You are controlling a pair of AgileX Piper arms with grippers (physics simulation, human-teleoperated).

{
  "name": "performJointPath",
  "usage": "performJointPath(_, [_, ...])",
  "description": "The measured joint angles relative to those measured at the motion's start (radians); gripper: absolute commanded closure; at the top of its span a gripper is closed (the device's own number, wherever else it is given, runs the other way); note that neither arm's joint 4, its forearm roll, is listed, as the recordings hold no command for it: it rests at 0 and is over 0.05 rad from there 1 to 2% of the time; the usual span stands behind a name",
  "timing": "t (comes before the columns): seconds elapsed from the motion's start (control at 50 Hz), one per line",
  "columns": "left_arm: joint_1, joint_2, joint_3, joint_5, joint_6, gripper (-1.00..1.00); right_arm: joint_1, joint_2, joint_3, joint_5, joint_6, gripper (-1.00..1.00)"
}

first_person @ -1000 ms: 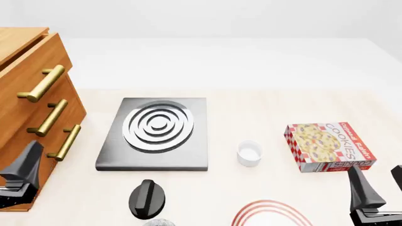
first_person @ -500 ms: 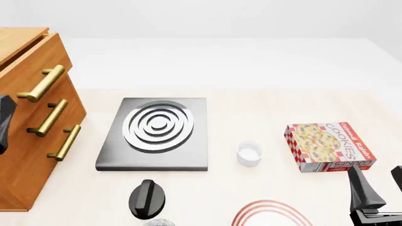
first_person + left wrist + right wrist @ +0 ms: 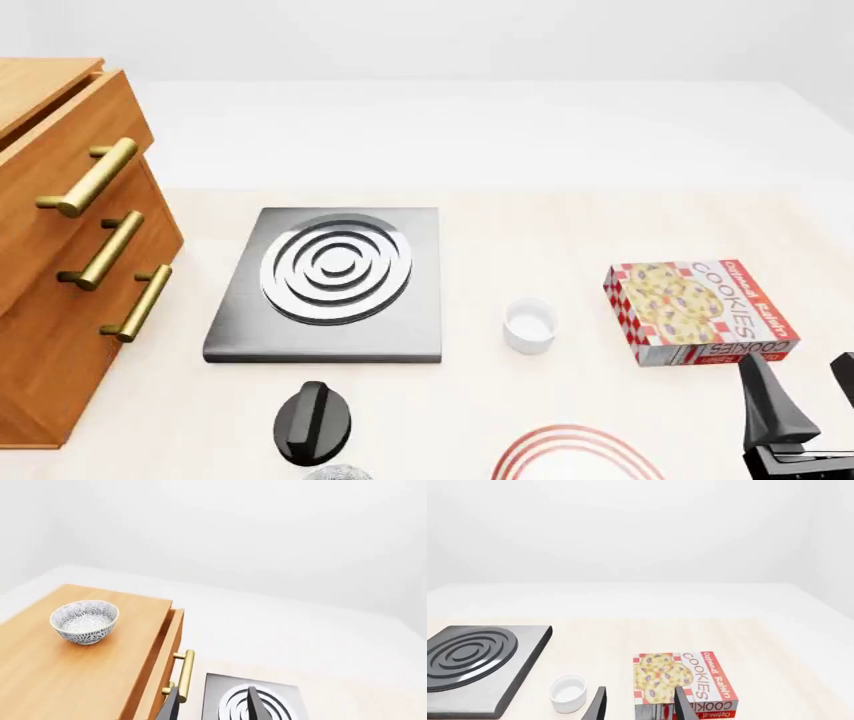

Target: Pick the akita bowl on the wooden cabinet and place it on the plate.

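At the far left of the front view stands the wooden cabinet [image 3: 67, 250], one of it, with three brass bar handles [image 3: 90, 178] down its drawer fronts. Its top runs out of that frame, so the akita bowl [image 3: 85, 621] shows only from my left wrist camera, sitting upright on the cabinet top in the left-middle of that picture. My left gripper [image 3: 212, 705] has its fingers spread with nothing between them, low in the centre of the wrist frame, so the bowl lies up and to the left of where those fingers point; being round, it has no long axis to line up with. I judge the left arm the nearer one. Moving rightward in the front view I count one grey stove plate [image 3: 331, 283], one black knob [image 3: 315, 420], one small white cup [image 3: 530, 325], one cookie box [image 3: 701, 311], and one plate [image 3: 577, 452] cut off by the bottom edge. My right gripper [image 3: 639, 704] is likewise open and empty.
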Motion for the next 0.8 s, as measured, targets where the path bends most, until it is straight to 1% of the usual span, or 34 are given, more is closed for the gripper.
performJointPath(0.16, [0.051,0.045,-0.075,0.037,-0.023,-1.0,0.0,0.0,0.0,0.0,0.0,-1.0])
performJointPath(0.44, [0.169,0.139,-0.194,0.088,-0.068,-1.0,0.0,0.0,0.0,0.0,0.0,-1.0])
performJointPath(0.8, [0.301,0.246,-0.282,0.102,-0.118,-1.0,0.0,0.0,0.0,0.0,0.0,-1.0])
